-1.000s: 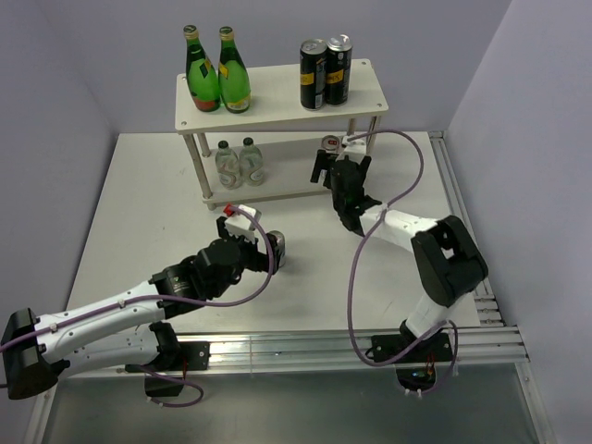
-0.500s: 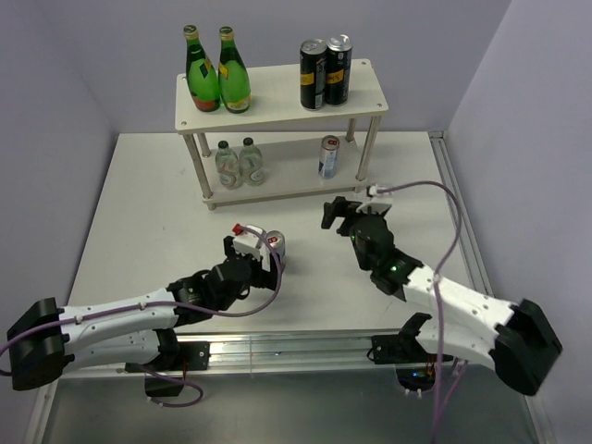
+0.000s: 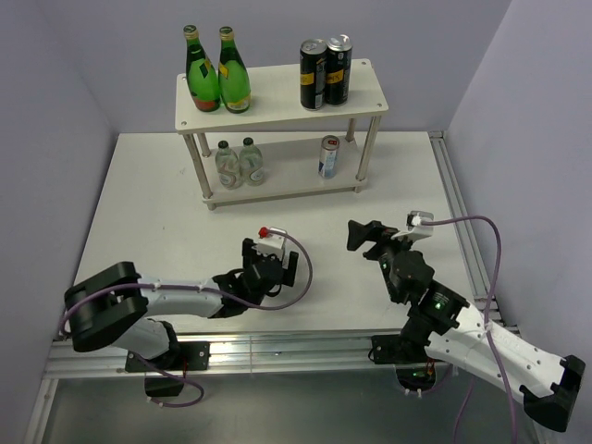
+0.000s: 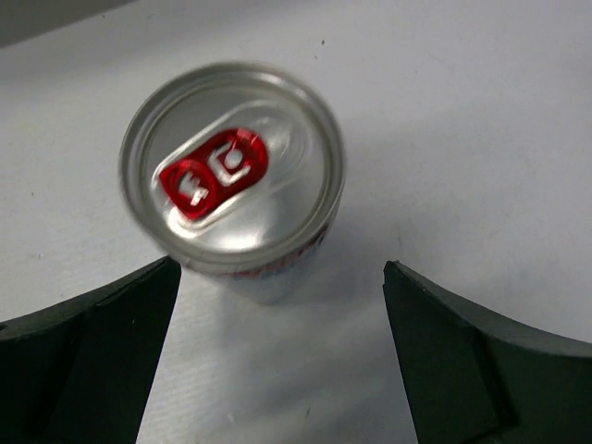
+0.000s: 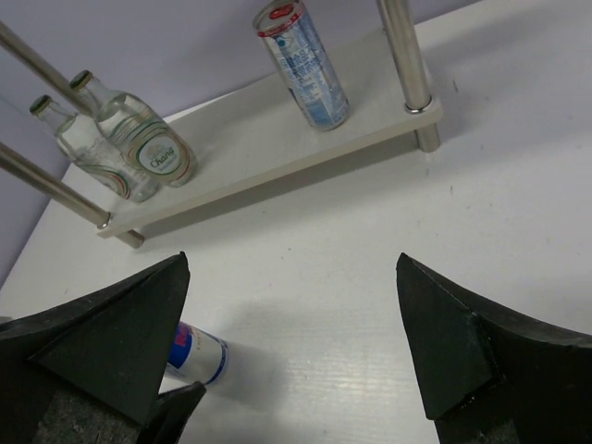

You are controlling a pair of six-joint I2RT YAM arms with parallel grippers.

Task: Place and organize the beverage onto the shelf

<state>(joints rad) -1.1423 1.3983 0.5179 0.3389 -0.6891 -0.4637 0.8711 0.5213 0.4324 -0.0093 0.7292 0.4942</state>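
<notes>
- The one loose can [image 4: 231, 166] is seen upright on the desk [image 3: 157, 213], at 6 o'clock from the shelf [image 3: 277, 92], below the left gripper [image 4: 279, 277]
- The left gripper is spread wide with nothing clamped and the can untouched; the right gripper [image 5: 291, 268] is likewise apart and empty
- In the left wrist view the can sits toward 11 o'clock, so it should be centred between the fingers before closing, then gripped low on the body and kept upright
- A place beside the twin can [image 3: 328, 155], at the lower board's 3 o'clock end, is judged best
- Thin, smooth aluminium cylinder, red tab: a gentle squeeze is advised
</notes>
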